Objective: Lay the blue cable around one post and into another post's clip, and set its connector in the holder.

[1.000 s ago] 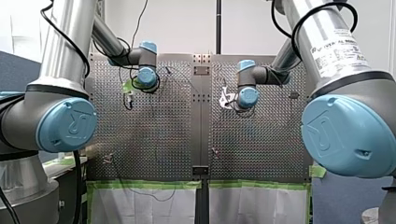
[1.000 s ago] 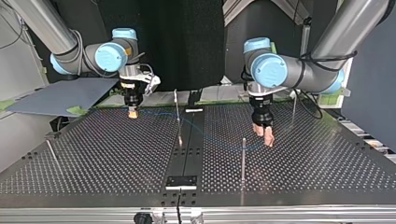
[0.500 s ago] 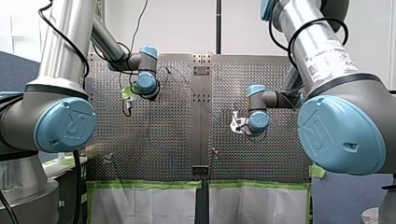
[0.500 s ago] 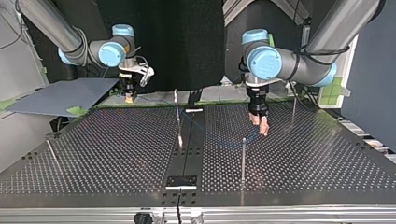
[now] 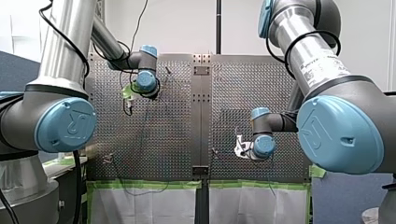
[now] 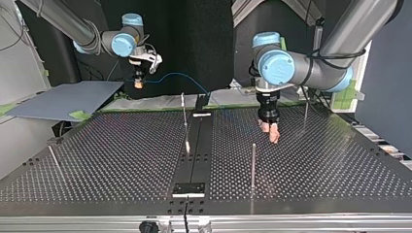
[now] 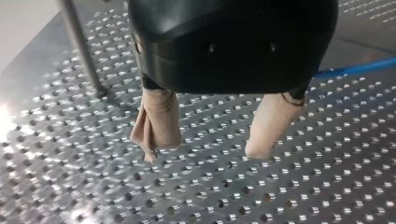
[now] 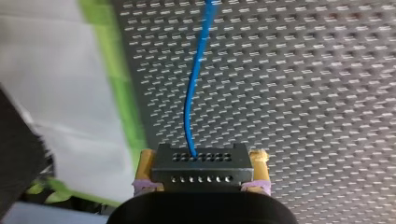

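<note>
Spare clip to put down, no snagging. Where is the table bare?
In the top view, the table is bare between the leaning post and the centre strip, and right of the near post. It is crowded farther back: the blue cable runs from the connector in my right tool past the middle post toward my open left tool.

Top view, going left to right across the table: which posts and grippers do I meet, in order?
Leaning post → my right gripper → middle post → upright post → my left gripper → back post.
</note>
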Robot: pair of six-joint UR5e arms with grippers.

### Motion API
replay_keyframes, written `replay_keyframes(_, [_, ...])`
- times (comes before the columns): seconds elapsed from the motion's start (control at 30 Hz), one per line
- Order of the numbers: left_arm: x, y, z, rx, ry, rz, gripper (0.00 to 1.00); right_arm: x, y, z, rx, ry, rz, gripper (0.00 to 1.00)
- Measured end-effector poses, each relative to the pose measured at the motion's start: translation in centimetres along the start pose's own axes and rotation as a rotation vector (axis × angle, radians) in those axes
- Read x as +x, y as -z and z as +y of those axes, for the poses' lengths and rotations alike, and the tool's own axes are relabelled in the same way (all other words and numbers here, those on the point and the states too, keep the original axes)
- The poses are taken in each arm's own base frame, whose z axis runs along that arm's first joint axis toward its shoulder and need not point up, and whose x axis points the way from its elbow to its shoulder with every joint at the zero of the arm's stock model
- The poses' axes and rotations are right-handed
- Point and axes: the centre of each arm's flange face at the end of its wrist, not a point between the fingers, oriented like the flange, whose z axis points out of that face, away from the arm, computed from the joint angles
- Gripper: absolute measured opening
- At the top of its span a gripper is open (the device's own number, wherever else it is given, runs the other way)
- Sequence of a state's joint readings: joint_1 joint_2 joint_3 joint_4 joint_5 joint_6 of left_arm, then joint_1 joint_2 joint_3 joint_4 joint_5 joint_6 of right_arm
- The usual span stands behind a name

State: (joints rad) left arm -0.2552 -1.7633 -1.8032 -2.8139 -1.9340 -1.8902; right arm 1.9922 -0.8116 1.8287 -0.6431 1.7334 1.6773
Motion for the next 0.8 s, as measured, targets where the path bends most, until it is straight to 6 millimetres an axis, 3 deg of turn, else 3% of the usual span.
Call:
replay_keyframes(0.2, [-2.5,0.1,-1.0,-0.024,0.046,-0.025,1.00,-4.5,1.0,0.9,-0.009,0.008,-0.051,0.00])
replay_keyframes(0.43, [-5.9,1.0,-1.4,-0.065,0.066,-0.066,1.00,-7.6,0.5,1.3,-0.014,0.012,-0.053,0.00])
replay_keyframes(0.57, [-7.5,2.2,-0.9,-0.098,0.067,-0.082,1.00,-6.7,0.1,1.1,-0.011,0.003,-0.004,0.00])
replay_keyframes(0.8, [-9.1,4.5,-0.5,-0.112,0.056,-0.082,1.00,-2.9,-0.3,0.3,0.007,-0.015,0.111,0.00])
